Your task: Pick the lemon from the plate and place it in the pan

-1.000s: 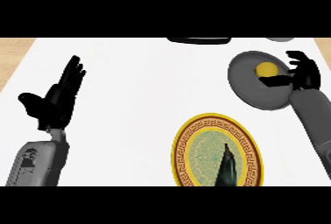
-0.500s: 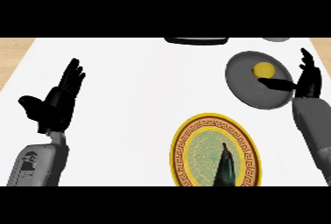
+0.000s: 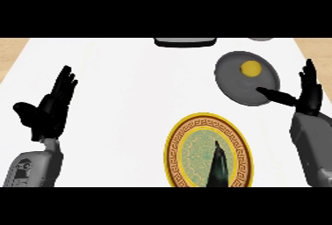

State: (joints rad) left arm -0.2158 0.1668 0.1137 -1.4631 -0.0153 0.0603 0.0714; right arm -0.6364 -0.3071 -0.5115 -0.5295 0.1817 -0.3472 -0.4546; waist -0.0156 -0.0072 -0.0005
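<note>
Yellow lemon (image 3: 251,67) observed lying inside the grey pan (image 3: 228,83), toward the pan's far side, resting on the pan floor and apart from any hand; the ornate gold-rimmed plate (image 3: 176,151) nearer the robot carries no lemon, only a dark pointed object (image 3: 218,169) whose nature cannot be determined. Judgement: the placement appears complete, and the step in hand is the clean retreat of the right hand (image 3: 310,93) from the pan.

Right hand state: fingers straight and upright, holding nothing, positioned just beside the pan's right rim; its thumb (image 3: 276,95) projects over the pan's near edge, apart from the lemon. Left hand (image 3: 50,107): open, fingers up, resting at the left of the view, well apart from all objects; no role in this step.

Recommendations for doing the retreat well: draw the thumb up and off the rim before moving sideways, so that the pan is not nudged and the lemon not set rolling; carry the hand back toward the robot's own side rather than across the pan; keep the fingers straight throughout, since curling them near the rim risks catching it; pass the forearm (image 3: 313,143) wide of the plate, which lies close to its left.

A dark item (image 3: 185,42) at the counter's far edge is partly cut off and not identifiable.
</note>
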